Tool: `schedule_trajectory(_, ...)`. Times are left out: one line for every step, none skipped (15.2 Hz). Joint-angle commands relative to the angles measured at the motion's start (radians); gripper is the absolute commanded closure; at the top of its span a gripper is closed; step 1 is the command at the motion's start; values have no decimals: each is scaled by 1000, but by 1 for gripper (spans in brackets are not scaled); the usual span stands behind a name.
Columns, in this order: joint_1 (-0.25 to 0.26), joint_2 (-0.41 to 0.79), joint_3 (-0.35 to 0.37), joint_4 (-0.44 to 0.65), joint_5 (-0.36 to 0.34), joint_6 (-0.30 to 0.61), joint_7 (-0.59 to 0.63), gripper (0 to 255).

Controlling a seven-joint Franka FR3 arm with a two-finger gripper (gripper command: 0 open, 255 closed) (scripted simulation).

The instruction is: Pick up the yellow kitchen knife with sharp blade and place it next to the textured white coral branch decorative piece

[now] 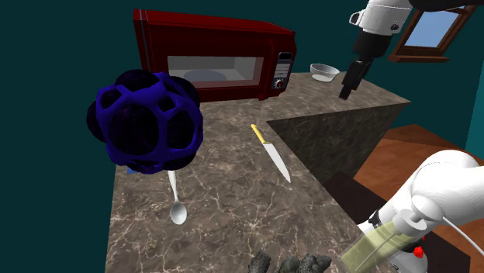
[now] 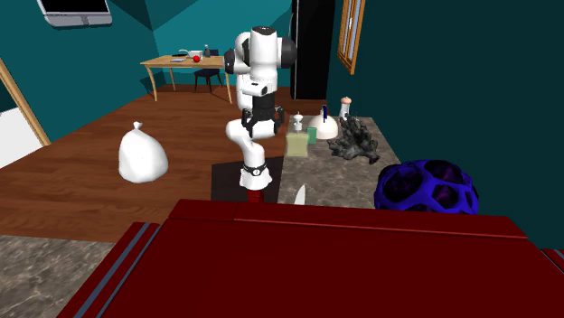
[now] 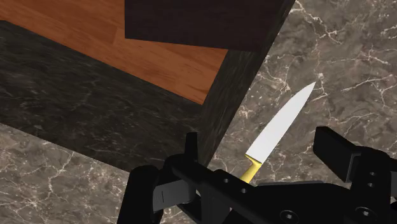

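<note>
Two views show the knife flat on the counter, long axis diagonal, handle toward the microwave, tip away; second exterior view shows the dark coral whole; gripper open, empty, aloft.

1. We see the countertop carrying everything, with the microwave standing at its back, toward the shoulder view's upper left.
2. We find the bowl just to the microwave's right in that view.
3. The kitchen knife lies flat in front of the microwave, near the counter's inner corner. Its handle points toward the microwave and its tip toward the near edge.
4. The spoon lies left of the knife and nearer the camera, apart from it.
5. The lattice ball is left of the knife and hides the spoon's handle end from us.
6. The coral branch piece sits at the counter's near edge, well apart from the knife.
</note>
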Motion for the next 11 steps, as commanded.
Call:
schedule_trajectory(0, 0, 0, 0, 0, 0, 0, 0)
schedule_trajectory(-2, 27, 13, -5, 8, 24, 23, 0)
schedule_trajectory(-4, 55, 26, -8, 15, 48, 46, 0)
schedule_trajectory(-6, 84, 39, -11, 22, 72, 69, 0)
schedule_trajectory(-8, 114, 52, -11, 28, 96, 92, 0)
schedule_trajectory(-10, 146, 64, -11, 33, 120, 114, 0)
schedule_trajectory(-13, 178, 76, -9, 38, 143, 137, 0)
schedule_trajectory(-15, 212, 88, -5, 42, 166, 159, 0)
schedule_trajectory(-18, 246, 99, -1, 45, 188, 182, 0)
schedule_trajectory(-20, 281, 110, 6, 48, 210, 204, 0)
schedule_trajectory(-23, 317, 121, 13, 49, 231, 227, 0)
